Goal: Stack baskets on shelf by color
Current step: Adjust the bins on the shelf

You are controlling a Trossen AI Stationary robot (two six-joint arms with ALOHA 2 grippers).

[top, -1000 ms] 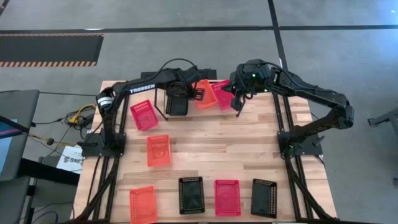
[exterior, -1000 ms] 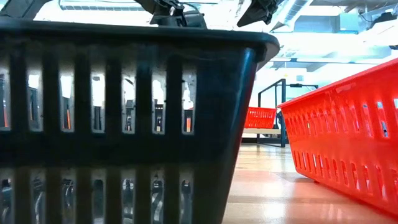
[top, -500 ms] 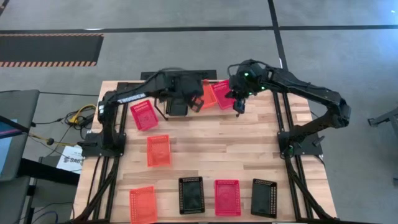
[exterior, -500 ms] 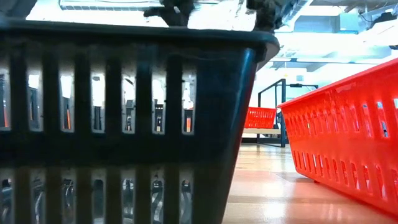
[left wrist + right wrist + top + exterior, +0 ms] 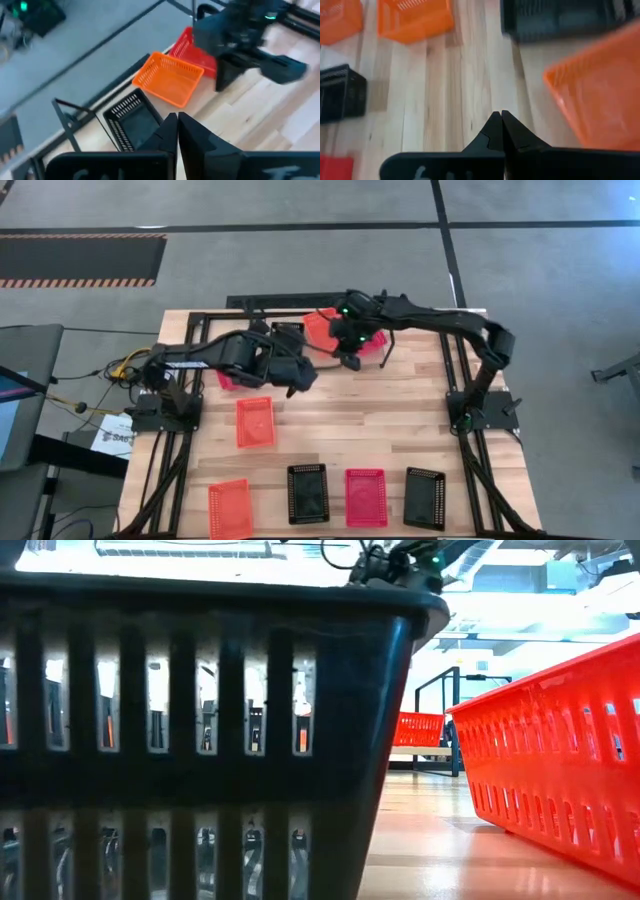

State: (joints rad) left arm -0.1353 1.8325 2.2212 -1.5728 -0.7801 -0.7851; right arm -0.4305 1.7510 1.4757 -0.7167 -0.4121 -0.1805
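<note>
A black basket [image 5: 288,335] sits in the shelf [image 5: 64,116] at the table's far edge. An orange basket [image 5: 169,80] and a red-pink basket [image 5: 192,50] lie close together beside it. My left gripper [image 5: 176,117] is shut and empty, hanging above the table just near of the black basket [image 5: 132,120]. My right gripper [image 5: 501,116] is also shut and empty. It hangs over bare wood beside the orange basket [image 5: 600,97], near of the red-pink one [image 5: 368,340].
Another red-pink basket [image 5: 228,372] lies half under my left arm, with an orange one [image 5: 254,421] near of it. Along the near edge lie an orange [image 5: 230,508], a black [image 5: 308,493], a red-pink [image 5: 366,497] and a black basket [image 5: 425,497]. Bare wood lies mid-table.
My left gripper has drawn back from over the black basket on the shelf, rising and swinging toward the table's near side. My right gripper has come down and gone toward the table's left, from beside the red-pink basket to beside the orange one.
</note>
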